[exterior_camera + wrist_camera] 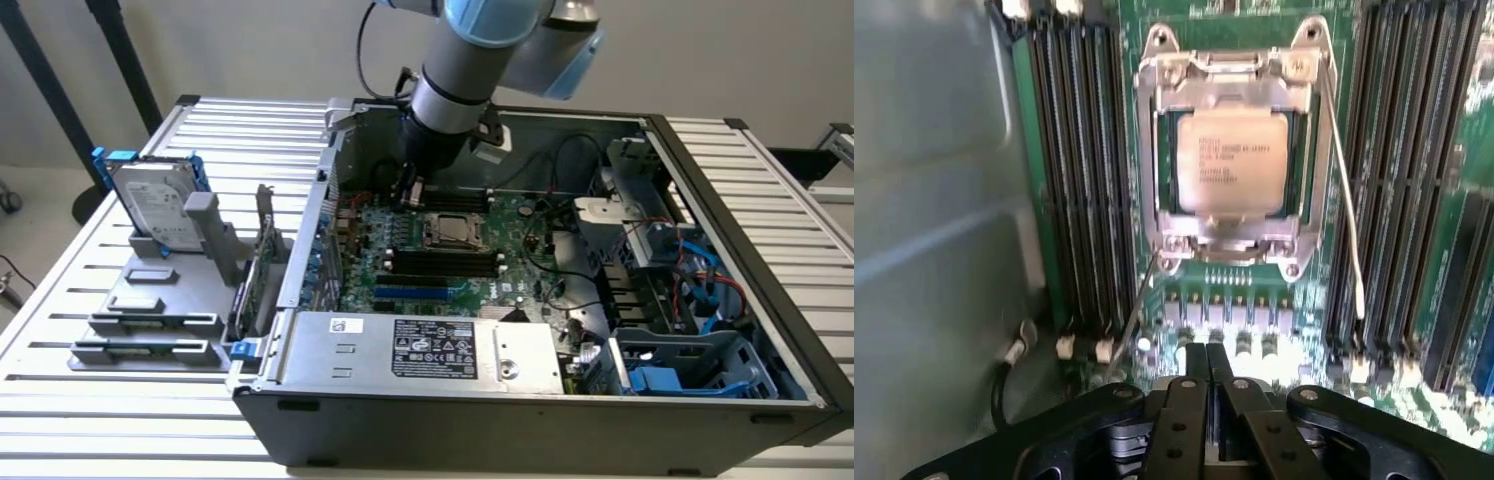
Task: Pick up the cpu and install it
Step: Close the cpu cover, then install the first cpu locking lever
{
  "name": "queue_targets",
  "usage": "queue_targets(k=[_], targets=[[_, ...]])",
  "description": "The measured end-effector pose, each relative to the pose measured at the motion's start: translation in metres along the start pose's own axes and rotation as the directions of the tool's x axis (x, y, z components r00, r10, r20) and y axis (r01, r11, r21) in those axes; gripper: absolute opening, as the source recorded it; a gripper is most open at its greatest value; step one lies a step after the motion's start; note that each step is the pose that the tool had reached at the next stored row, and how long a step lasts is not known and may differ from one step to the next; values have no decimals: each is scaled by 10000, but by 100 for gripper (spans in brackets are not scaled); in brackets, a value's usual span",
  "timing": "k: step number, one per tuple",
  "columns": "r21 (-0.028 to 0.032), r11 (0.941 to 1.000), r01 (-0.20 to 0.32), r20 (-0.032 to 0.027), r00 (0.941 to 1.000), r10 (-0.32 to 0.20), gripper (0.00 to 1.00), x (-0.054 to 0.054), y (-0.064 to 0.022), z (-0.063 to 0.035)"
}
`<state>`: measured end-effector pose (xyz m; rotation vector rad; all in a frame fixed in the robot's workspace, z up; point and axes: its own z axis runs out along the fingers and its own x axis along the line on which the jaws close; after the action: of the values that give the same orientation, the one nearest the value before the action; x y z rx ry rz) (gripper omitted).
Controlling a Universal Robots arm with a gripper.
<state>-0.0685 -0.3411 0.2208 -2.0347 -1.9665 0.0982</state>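
Observation:
The cpu point(1232, 158) lies flat in its socket on the green motherboard point(1309, 320), with the metal retention frame point(1150, 150) closed around its silver top. In the exterior view the cpu point(451, 228) sits mid-board inside the open computer case. My gripper point(1206, 352) hovers a short way off the socket's edge, its two black fingers point(1189, 395) closed to a narrow gap. From outside, the gripper point(414, 192) hangs inside the case, above the board just behind the socket.
Black memory slots point(1079, 170) flank the socket on both sides, and a thin wire lever point(1346, 215) runs along one side. The case wall point(314, 235), a silver power supply point(414, 345) and blue drive bays point(674, 380) ring the board. A hard drive point(154, 205) stands on a grey rack outside.

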Motion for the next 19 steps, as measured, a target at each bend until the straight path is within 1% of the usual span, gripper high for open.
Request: queue_targets(k=[2,17,18,19], targets=[[1,10000,3,-8,10000,-3,14,0,0,0],[0,10000,2,-7,10000,-2,14,0,-2,-4],[0,10000,2,-7,10000,-2,14,0,-5,-3],[-17,10000,4,-6,10000,-4,14,-1,-35,5]])
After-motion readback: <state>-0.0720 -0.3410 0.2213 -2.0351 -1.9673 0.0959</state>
